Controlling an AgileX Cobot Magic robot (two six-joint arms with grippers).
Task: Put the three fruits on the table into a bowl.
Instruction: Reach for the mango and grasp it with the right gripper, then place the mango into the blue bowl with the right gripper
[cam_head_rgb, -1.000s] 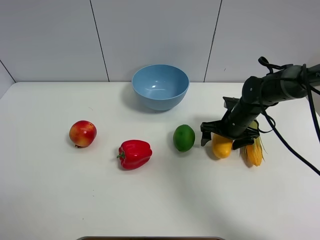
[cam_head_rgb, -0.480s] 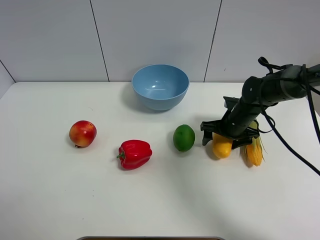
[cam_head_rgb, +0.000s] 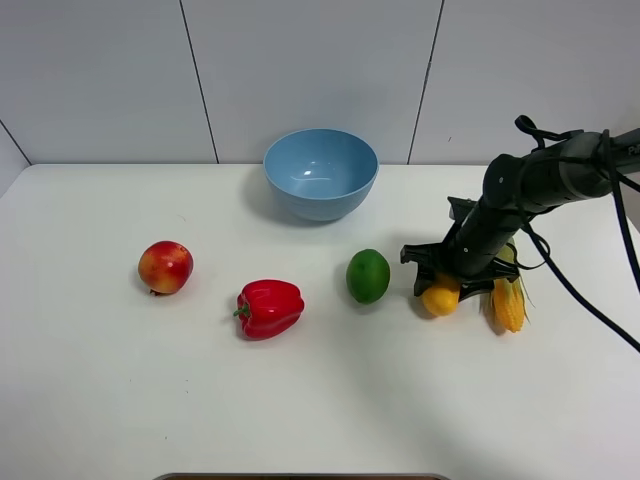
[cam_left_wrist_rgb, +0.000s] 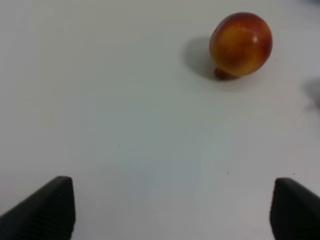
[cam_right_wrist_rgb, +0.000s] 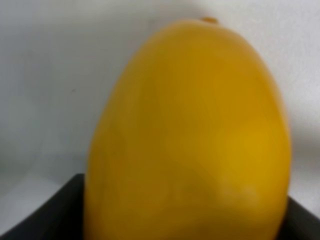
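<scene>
Clamping the mango (cam_head_rgb: 440, 301), right tool (cam_head_rgb: 447, 286) is shut tight on it low over the surface (cam_head_rgb: 320, 410), just beside corn cob (cam_head_rgb: 508, 302). Left tool (cam_left_wrist_rgb: 170, 182) stands apart, near apple-like fruit (cam_left_wrist_rgb: 241, 44). Lime (cam_head_rgb: 368, 276) lies between bell pepper (cam_head_rgb: 269, 308) and mango. Bowl (cam_head_rgb: 320, 205) sits at the back, well apart.

The high camera looks down on the whole white surface (cam_head_rgb: 100, 400), wall (cam_head_rgb: 300, 70) at 12 o'clock. The left wrist camera hangs over the surface, sharing the red-and-yellow fruit (cam_left_wrist_rgb: 241, 45) at 9 o'clock. The right wrist camera sits almost against the mango (cam_right_wrist_rgb: 190, 135) at 3 o'clock.
</scene>
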